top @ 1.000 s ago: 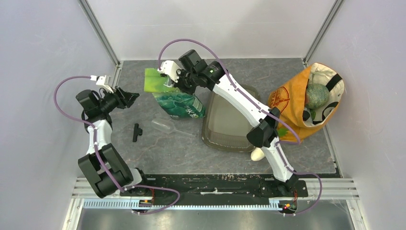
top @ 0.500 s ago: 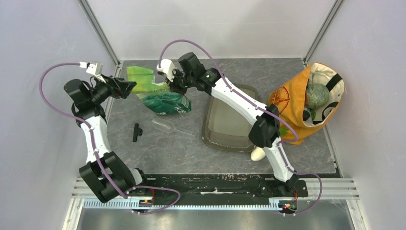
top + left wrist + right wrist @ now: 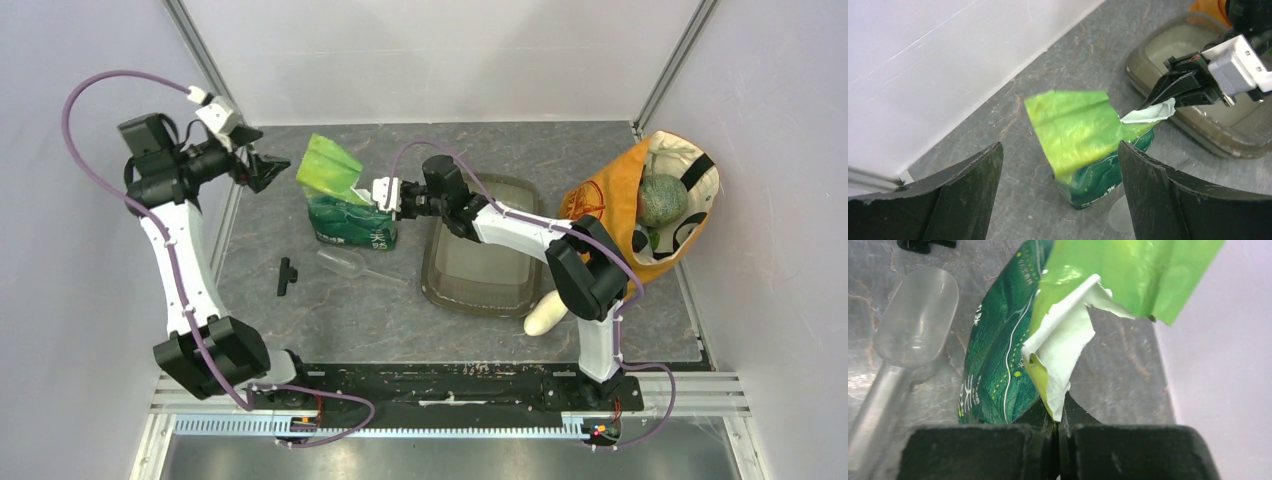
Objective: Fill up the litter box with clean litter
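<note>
The right gripper (image 3: pixel 380 192) is clenched on the torn top flap of the green bag (image 3: pixel 350 222), which stands upright just left of the litter box (image 3: pixel 478 303). The left gripper (image 3: pixel 264 170) hangs with fingers spread near the back-left wall, apart from the bag, with the bag in front.

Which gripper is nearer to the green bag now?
Right. The right gripper is clamped on the torn top edge of the green bag; the left gripper hangs open left of it, apart.
</note>
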Available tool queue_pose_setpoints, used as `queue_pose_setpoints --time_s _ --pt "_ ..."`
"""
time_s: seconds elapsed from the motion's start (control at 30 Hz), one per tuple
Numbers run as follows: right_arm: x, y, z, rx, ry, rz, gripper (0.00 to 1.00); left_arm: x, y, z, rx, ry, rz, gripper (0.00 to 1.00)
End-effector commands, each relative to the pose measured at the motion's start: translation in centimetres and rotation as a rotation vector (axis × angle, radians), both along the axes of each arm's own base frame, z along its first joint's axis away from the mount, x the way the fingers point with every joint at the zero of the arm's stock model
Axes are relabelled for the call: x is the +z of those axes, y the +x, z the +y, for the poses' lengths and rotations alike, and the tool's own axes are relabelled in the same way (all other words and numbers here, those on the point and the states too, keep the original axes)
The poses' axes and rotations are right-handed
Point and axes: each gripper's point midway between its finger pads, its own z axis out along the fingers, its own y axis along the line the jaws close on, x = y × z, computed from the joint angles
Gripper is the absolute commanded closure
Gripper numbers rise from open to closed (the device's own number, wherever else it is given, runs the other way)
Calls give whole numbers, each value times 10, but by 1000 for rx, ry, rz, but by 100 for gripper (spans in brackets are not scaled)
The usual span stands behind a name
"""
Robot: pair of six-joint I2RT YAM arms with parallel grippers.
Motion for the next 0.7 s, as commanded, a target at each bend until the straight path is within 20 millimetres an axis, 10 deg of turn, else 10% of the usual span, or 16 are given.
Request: queue_pose_setpoints --time_s 0.0,0.67 --pt "80 -5 14 123 149 -421 100 -36 -10 -22 -95 253 86 9" --pt "62 -38 14 296 72 -724 100 -61 6 -74 -311 589 21 8"
